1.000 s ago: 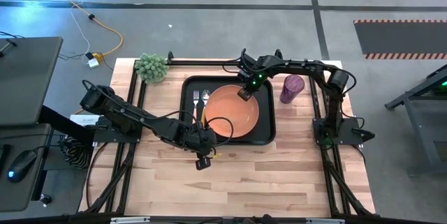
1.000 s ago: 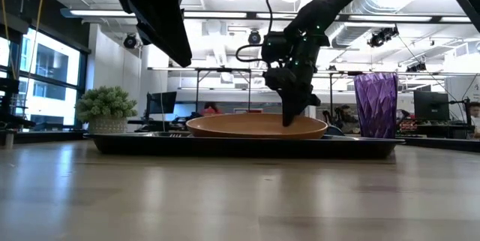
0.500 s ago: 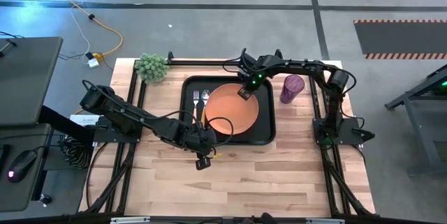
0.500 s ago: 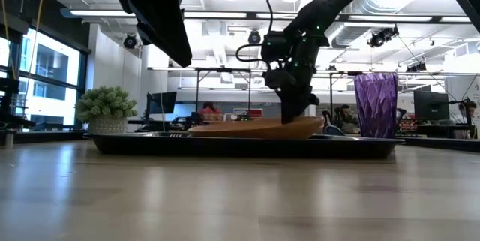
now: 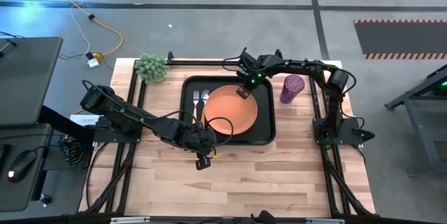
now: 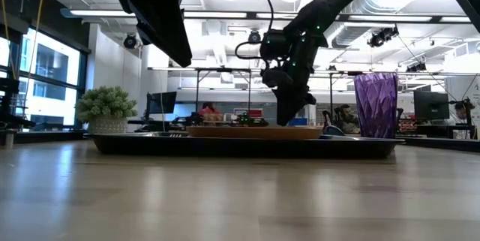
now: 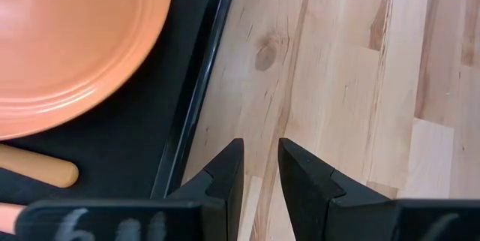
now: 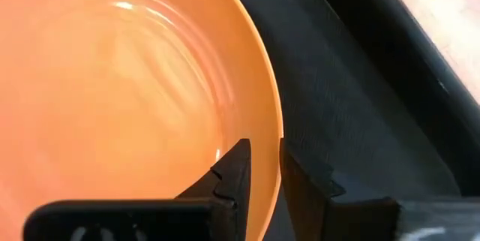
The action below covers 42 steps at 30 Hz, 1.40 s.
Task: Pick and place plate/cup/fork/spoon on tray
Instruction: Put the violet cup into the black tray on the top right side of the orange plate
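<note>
The orange plate (image 5: 230,111) lies flat in the black tray (image 5: 266,135). My right gripper (image 5: 242,91) stands over the plate's far right rim, part open. The fork (image 5: 196,99) and the spoon (image 5: 205,98) lie in the tray to the left of the plate. The purple cup (image 5: 292,88) stands upright on the table to the right of the tray. My left gripper (image 5: 207,148) hovers part open and empty over the tray's near edge (image 7: 187,113), touching nothing. My right gripper straddles the plate's rim (image 8: 274,125) at its far right side. One finger (image 8: 236,170) is over the plate's inside and the other is outside it, over the tray. The fingers point down from above. The plate rests flat on the tray (image 6: 255,131).
A small potted plant (image 5: 151,67) stands at the table's far left corner. Bare wooden table (image 5: 279,175) lies in front of the tray. The ends of the fork's and spoon's handles (image 7: 45,170) lie close to my left gripper.
The plate's right side stood tipped up off the tray half a second ago. It has come down, and the plate now lies flat, shifted a little toward the table's left. My right gripper has gone slightly left with it. My left arm has kept still.
</note>
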Available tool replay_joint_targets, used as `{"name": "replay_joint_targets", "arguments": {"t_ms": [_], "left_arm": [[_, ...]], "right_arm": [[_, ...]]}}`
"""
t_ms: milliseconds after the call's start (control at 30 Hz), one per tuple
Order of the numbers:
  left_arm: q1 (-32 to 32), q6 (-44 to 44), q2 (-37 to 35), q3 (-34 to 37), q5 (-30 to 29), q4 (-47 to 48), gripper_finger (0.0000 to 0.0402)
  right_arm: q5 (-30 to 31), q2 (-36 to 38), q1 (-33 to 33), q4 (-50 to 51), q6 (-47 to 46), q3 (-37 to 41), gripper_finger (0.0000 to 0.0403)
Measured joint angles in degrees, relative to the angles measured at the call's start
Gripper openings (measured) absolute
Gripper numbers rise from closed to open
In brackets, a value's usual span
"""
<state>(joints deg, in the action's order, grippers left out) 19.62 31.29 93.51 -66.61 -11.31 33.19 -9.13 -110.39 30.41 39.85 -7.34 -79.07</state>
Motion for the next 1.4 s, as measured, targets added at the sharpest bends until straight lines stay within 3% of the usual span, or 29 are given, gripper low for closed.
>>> {"name": "replay_joint_targets", "arguments": {"t_ms": [600, 767, 1167, 1400], "left_arm": [[0.0, 0.1, 0.0, 0.0, 0.0, 0.0, 0.0076], [0.0, 0.1, 0.0, 0.0, 0.0, 0.0, 0.0076], [0.0, 0.2, 0.0, 0.0, 0.0, -0.2, 0.0076], [0.0, 1.5, 0.0, 0.0, 0.0, -0.3, 0.0076]], "right_arm": [[0.6, 0.9, -2.8, 31.7, 6.5, -20.5, 0.0062], [3.1, 6.3, -4.0, 33.8, 6.3, -17.1, 0.0062], [3.7, 28.9, -1.9, 26.7, 0.6, 1.7, 0.0062], [5.7, 37.7, -1.4, 26.5, -1.3, 5.1, 0.0063]]}}
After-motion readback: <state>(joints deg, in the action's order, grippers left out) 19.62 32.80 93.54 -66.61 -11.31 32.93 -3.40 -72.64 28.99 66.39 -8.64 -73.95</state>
